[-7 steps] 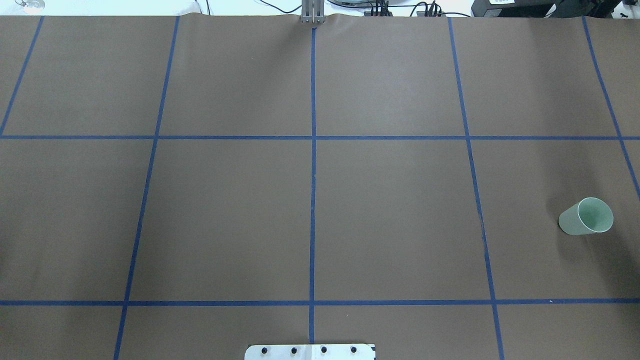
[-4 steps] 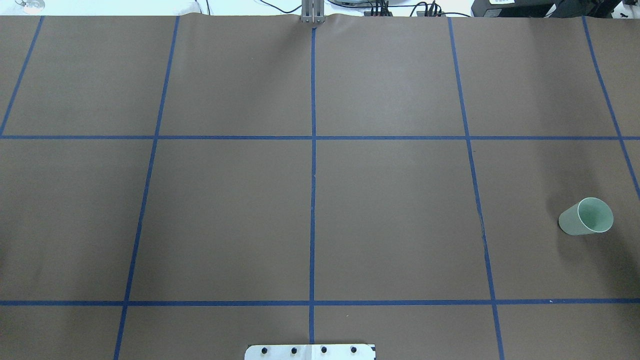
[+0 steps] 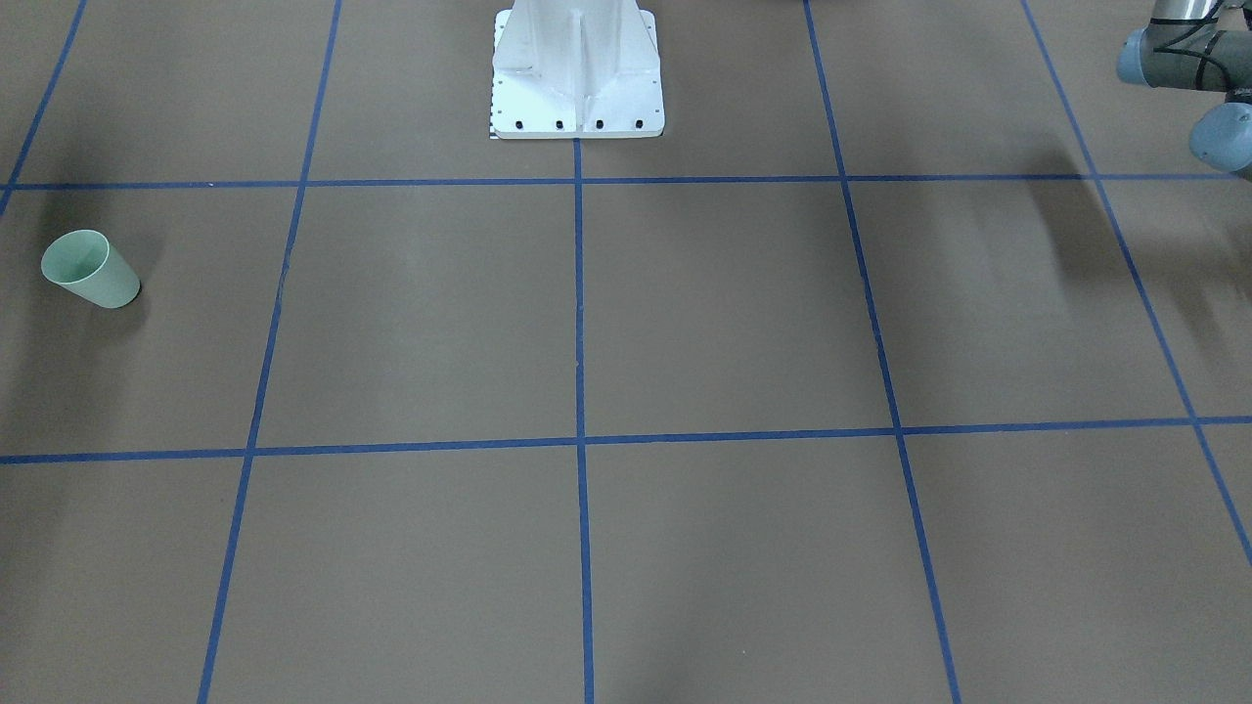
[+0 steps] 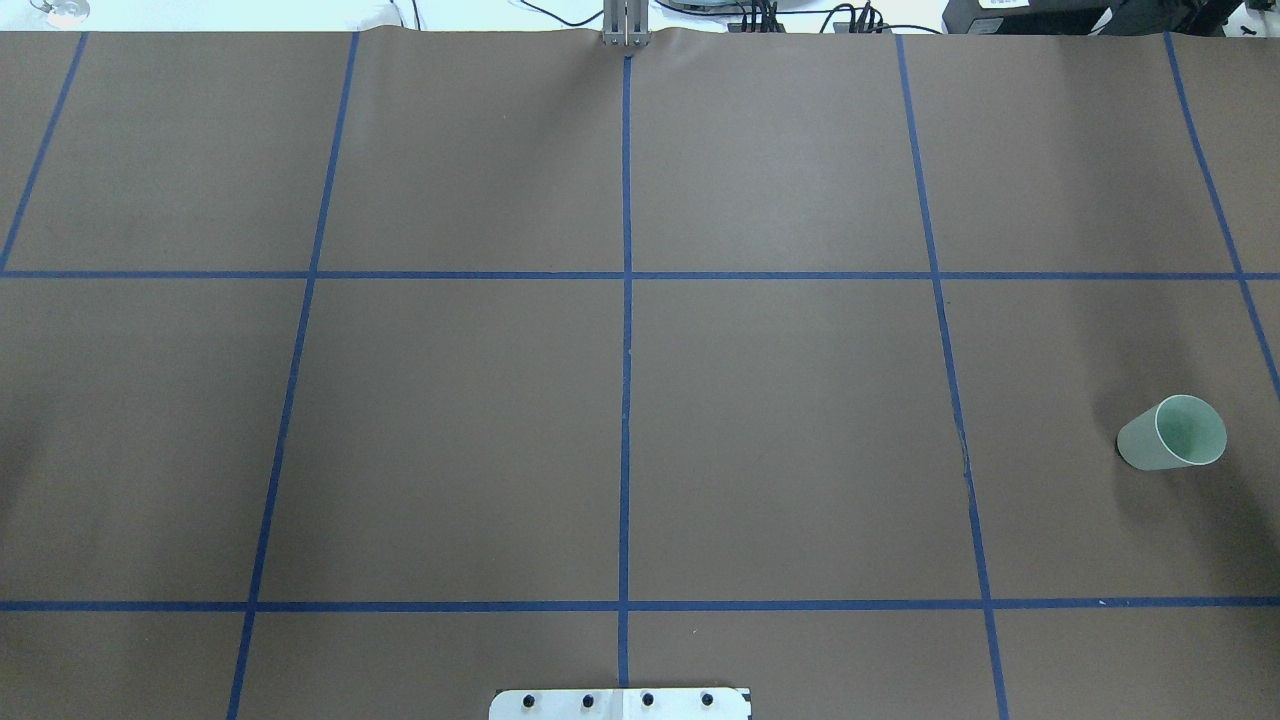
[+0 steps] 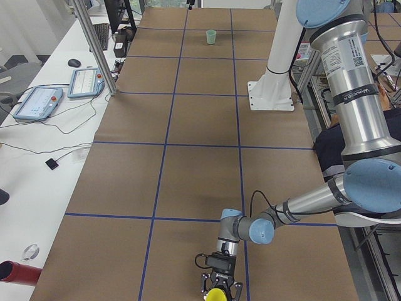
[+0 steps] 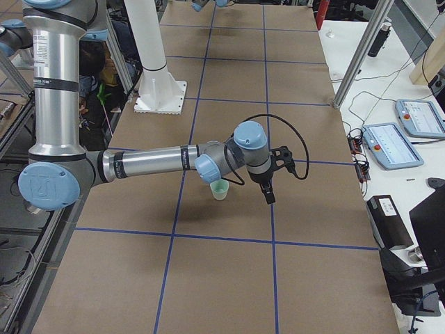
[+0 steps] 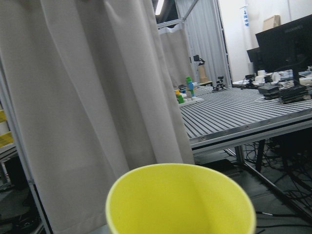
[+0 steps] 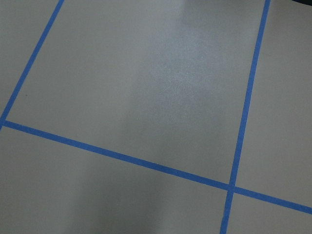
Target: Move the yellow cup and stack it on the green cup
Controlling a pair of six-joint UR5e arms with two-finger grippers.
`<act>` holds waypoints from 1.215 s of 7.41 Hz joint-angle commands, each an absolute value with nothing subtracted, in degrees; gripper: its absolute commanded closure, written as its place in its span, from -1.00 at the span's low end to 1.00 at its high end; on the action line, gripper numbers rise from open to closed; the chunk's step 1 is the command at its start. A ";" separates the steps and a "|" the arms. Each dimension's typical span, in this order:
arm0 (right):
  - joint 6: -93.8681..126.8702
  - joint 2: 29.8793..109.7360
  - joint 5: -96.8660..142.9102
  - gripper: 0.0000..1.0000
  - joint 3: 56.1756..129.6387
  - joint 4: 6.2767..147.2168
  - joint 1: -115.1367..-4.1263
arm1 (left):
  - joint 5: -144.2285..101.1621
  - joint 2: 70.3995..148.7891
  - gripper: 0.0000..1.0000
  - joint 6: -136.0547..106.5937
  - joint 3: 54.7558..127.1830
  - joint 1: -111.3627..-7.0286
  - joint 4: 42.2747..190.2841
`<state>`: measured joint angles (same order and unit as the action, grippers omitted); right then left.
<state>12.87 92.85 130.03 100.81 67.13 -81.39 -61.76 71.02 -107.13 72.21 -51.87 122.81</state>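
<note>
The green cup (image 4: 1172, 433) stands upright near the table's right end; it also shows in the front view (image 3: 90, 269), the left-side view (image 5: 212, 37) and the right-side view (image 6: 220, 189). The yellow cup (image 5: 215, 296) is at the table's left end, between the fingers of my left gripper (image 5: 220, 291). Its rim fills the bottom of the left wrist view (image 7: 180, 200). The left gripper is shut on it. My right gripper (image 6: 268, 193) points down high over the table, well away from the green cup. It is open.
The white robot base (image 3: 577, 68) stands at the middle of the near table edge. Teach pendants (image 5: 37, 100) and cables lie on the white bench beyond the far edge. A metal post (image 5: 94, 44) stands at that edge. Blue tape lines grid the brown table.
</note>
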 commanded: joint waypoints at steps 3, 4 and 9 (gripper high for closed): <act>14.06 92.20 129.99 -1.00 100.37 67.24 -81.39 | -62.05 81.29 0.99 -64.87 72.25 -68.99 151.07; 14.15 92.20 129.99 -1.00 100.28 67.24 -81.39 | -62.14 85.65 1.00 -64.43 72.59 -69.17 153.26; 15.54 92.28 129.99 -1.00 100.28 67.24 -81.47 | -81.95 98.52 1.00 -46.76 82.24 -68.91 161.42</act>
<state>14.55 92.15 129.99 100.29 67.42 -81.46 -74.42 96.85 -48.34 78.91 -68.99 157.68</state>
